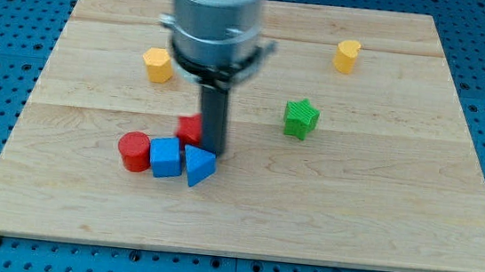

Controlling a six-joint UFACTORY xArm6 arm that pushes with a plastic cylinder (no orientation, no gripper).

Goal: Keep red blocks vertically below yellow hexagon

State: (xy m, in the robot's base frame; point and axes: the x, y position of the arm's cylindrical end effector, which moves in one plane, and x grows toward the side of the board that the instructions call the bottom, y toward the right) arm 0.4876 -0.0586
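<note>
Our tip (212, 151) touches the right side of one red block (190, 129). The yellow hexagon (156, 64) sits farther off, to the left. We have no jaws.

A single camera looks down at a slant from the near edge of the wooden surface (377, 220), taking in the whole board. The arm's grey housing (216, 8) rises out the view's top.

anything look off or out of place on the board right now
Nothing stands out. All blocks sit flat on the wooden board. My tip is beside a partly hidden red block; the red cylinder lies below the yellow hexagon.
</note>
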